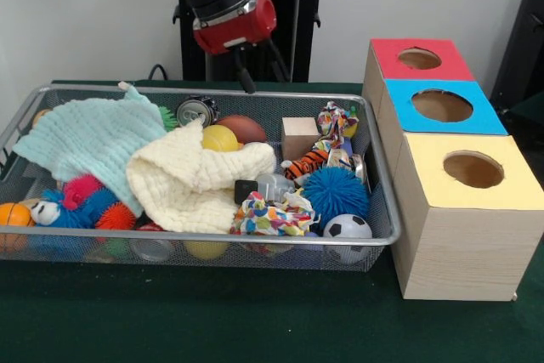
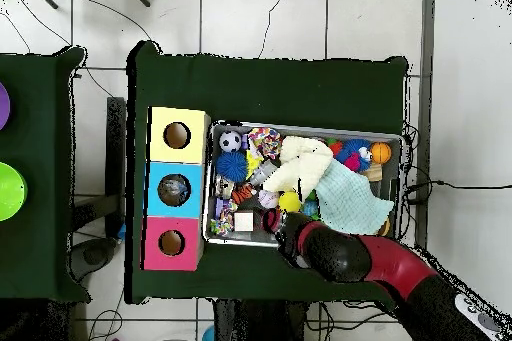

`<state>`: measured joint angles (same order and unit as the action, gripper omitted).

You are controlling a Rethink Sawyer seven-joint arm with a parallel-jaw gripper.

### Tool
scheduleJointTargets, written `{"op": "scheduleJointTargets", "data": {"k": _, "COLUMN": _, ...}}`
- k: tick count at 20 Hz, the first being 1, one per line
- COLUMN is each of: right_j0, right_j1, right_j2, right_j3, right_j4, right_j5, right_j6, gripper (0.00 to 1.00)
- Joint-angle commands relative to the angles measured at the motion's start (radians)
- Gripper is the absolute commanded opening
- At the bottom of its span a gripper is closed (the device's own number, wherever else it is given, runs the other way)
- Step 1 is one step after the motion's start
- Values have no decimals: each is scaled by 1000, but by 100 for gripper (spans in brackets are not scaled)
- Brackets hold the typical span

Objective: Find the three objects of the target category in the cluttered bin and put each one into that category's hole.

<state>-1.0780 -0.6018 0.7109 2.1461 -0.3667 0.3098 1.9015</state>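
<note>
The silver wire mesh bin (image 1: 255, 93) sits on the green table, full of toys and cloths. It holds a mint cloth (image 1: 89, 138), a cream cloth (image 1: 191, 180), a yellow ball (image 1: 219, 138), a brown ball (image 1: 245, 127), a wooden block (image 1: 299, 136), a blue spiky ball (image 1: 333, 195) and a small soccer ball (image 1: 347, 229). My gripper (image 1: 246, 81) hangs at the bin's far rim, above the can (image 1: 195, 111) and the brown ball, holding nothing that I can see. In the overhead view my arm's end (image 2: 290, 237) is over the bin's (image 2: 305, 127) edge nearest the robot.
Three wooden boxes with round holes stand in a row beside the bin: red top (image 1: 418, 59), blue top (image 1: 442, 106), yellow top (image 1: 473, 167). They also show in the overhead view, with the yellow box (image 2: 178, 135) farthest from the robot. An orange ball (image 1: 13, 214) lies in the bin's corner.
</note>
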Motion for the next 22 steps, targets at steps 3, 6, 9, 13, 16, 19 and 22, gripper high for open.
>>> {"op": "scheduleJointTargets", "data": {"k": 3, "right_j0": -61, "right_j1": 94, "right_j2": 71, "right_j3": -234, "right_j4": -105, "right_j5": 204, "right_j6": -265, "gripper": 100}}
{"op": "scheduleJointTargets", "data": {"k": 6, "right_j0": -77, "right_j1": 104, "right_j2": 78, "right_j3": -258, "right_j4": -129, "right_j5": 233, "right_j6": -282, "gripper": 100}}
{"op": "scheduleJointTargets", "data": {"k": 9, "right_j0": -71, "right_j1": 105, "right_j2": 71, "right_j3": -287, "right_j4": -185, "right_j5": 252, "right_j6": -306, "gripper": 100}}
{"op": "scheduleJointTargets", "data": {"k": 13, "right_j0": -76, "right_j1": 118, "right_j2": 79, "right_j3": -305, "right_j4": -216, "right_j5": 276, "right_j6": -310, "gripper": 100}}
{"op": "scheduleJointTargets", "data": {"k": 16, "right_j0": -64, "right_j1": 121, "right_j2": 70, "right_j3": -321, "right_j4": -245, "right_j5": 297, "right_j6": -307, "gripper": 100}}
{"op": "scheduleJointTargets", "data": {"k": 19, "right_j0": -57, "right_j1": 125, "right_j2": 66, "right_j3": -340, "right_j4": -266, "right_j5": 327, "right_j6": -315, "gripper": 100}}
{"op": "scheduleJointTargets", "data": {"k": 22, "right_j0": -46, "right_j1": 138, "right_j2": 62, "right_j3": -387, "right_j4": -291, "right_j5": 388, "right_j6": -366, "gripper": 100}}
